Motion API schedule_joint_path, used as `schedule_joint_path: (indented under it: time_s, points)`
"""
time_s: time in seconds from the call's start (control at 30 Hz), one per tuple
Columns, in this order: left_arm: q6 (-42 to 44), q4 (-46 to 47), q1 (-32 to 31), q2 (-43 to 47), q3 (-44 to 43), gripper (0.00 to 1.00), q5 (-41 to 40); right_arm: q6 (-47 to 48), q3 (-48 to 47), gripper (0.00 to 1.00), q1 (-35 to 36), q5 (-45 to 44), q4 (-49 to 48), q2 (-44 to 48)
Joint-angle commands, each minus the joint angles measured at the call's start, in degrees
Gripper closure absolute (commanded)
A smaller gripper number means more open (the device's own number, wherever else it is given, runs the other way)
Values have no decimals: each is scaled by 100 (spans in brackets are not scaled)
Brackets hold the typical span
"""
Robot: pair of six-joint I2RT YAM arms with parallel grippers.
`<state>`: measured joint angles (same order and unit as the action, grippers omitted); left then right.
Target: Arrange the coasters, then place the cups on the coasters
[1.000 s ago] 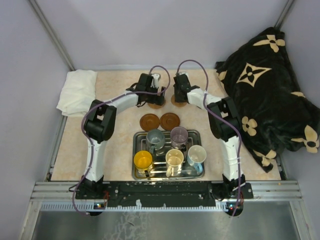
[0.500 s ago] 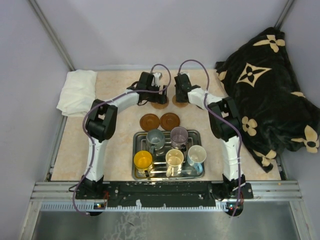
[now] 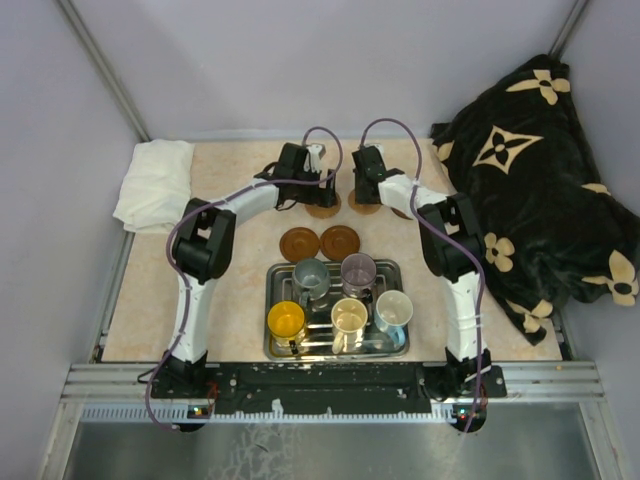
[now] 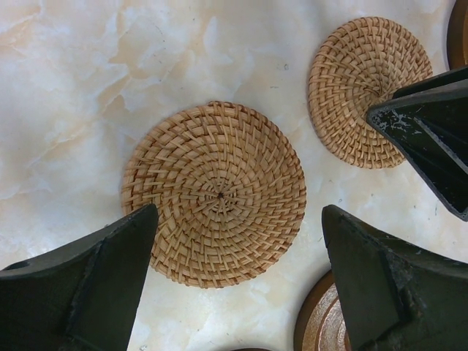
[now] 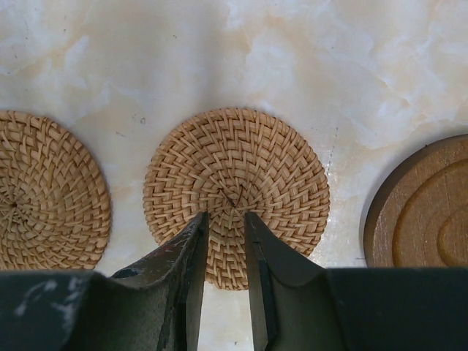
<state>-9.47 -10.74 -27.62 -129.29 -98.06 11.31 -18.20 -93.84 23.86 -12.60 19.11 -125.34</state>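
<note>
Your left hand (image 4: 238, 219) hangs wide open straight above one woven coaster (image 4: 213, 194). Its fingers stand on either side of the disc and neither touches it, at the far middle of the bench (image 3: 150, 290). Your right hand (image 5: 225, 216) stands just to its right with fingers drawn nearly together, their tips set down near the middle of a second woven coaster (image 5: 236, 190). Whether they pinch the weave or only press on it cannot be told from these views.

The two woven discs lie flat side by side, close but apart, each under its own hand, so neither arm should need to cross the other. Both are round, so they have no long axis and any wrist angle would likely serve.

A wooden coaster (image 5: 424, 208) lies just right of the right hand's disc. Two more wooden coasters (image 3: 298, 243) sit nearer you, between the hands and the tray (image 3: 395, 268). The cups (image 3: 349, 316) stand together in that tray by the arm bases, well back from both hands, and none is on a coaster yet.
</note>
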Motion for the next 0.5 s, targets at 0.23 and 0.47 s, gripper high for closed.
schedule_joint_path:
  time_s: [0.23,0.47]
  points:
    - [-189,-297,-68,-384,-56,1,329,169,147,73,-153,-63,640,-71]
    - [-106,-247,-60,-161,42,1,142,322,55,72,-112,-140,629,193]
